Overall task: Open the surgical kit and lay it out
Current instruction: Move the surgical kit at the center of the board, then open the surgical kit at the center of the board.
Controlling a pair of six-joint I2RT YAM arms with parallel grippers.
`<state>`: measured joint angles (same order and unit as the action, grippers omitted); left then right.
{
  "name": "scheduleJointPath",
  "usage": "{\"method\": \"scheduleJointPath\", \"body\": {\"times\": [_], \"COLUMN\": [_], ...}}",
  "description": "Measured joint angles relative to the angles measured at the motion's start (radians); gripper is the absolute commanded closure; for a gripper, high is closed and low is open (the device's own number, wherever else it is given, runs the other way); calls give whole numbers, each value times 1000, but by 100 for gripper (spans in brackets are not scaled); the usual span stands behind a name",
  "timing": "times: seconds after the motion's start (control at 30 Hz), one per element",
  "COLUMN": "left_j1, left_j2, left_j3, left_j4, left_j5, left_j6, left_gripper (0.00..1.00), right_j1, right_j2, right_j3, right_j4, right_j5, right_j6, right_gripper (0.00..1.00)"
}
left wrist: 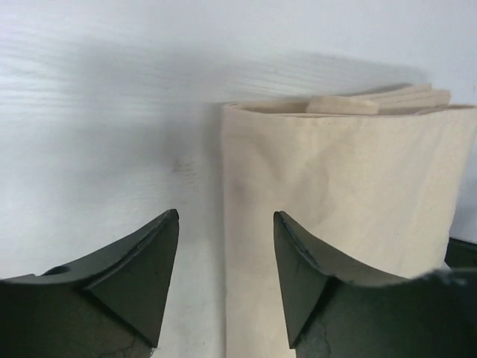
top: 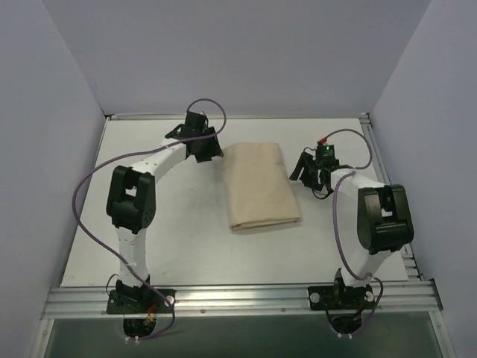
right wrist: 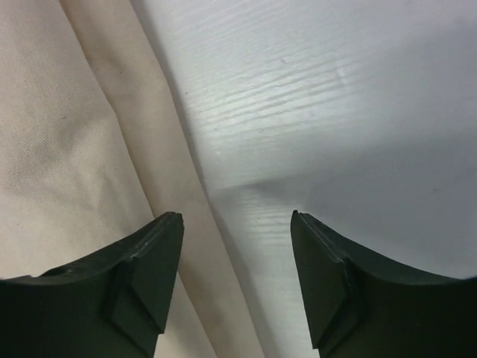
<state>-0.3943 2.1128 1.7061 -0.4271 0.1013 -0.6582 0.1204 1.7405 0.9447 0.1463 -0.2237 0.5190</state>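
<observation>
The surgical kit is a folded beige cloth wrap (top: pixel 259 186) lying closed in the middle of the white table. The steel tray and the forceps are hidden. My left gripper (top: pixel 209 149) is open at the wrap's far left corner; in the left wrist view its jaws (left wrist: pixel 226 224) straddle the wrap's left edge (left wrist: pixel 335 201), low over it. My right gripper (top: pixel 302 170) is open beside the wrap's right edge; in the right wrist view its jaws (right wrist: pixel 237 224) straddle that edge, with the cloth (right wrist: pixel 67 149) under the left finger. Neither gripper holds anything.
The white table (top: pixel 186 246) is bounded by light walls at the back and both sides, with a metal rail (top: pixel 238 298) along the near edge. Purple cables loop over both arms.
</observation>
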Motion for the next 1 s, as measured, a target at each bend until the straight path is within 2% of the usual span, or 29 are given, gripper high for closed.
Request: {"method": "scheduleJointPath", "body": {"times": [0.1,0.2,0.33,0.43,0.53,0.6,0.63,0.7,0.73,0.9,1.0], "left_j1": [23,17,-29,-90,-170,-227,-248,-279,-289,-307,-309], "left_j2": [-131,-304,-543,-658,-697,-698,-698,-699,-699,-714,-736], "left_j3": [-71,-145,-260,-373,-494,-573,-607,-655,-669,-682,-681], "left_j4": [-45,-74,-56,-26,-2,13,19,21,22,26,27], "left_j5": [-76,-127,-71,-11,28,43,48,51,51,29,6], "left_j6": [37,72,100,101,87,68,60,43,36,22,22], "left_gripper": [31,30,33,34,35,37,37,39,39,39,39], "right_j1": [-15,-28,-32,-34,-34,-34,-33,-25,-21,6,13], "right_j2": [-90,-196,-325,-333,-282,-235,-217,-184,-175,-166,-167], "right_j3": [1,-3,-65,-113,-134,-134,-134,-134,-134,-134,-134], "right_j4": [-84,-135,-131,-116,-108,-93,-84,-64,-55,-30,-30], "right_j5": [35,32,-75,-140,-190,-217,-228,-246,-251,-254,-249], "right_j6": [-46,-78,-105,-114,-122,-123,-122,-121,-118,-114,-112], "right_gripper": [28,22,22,23,34,37,43,46,56,73,90]}}
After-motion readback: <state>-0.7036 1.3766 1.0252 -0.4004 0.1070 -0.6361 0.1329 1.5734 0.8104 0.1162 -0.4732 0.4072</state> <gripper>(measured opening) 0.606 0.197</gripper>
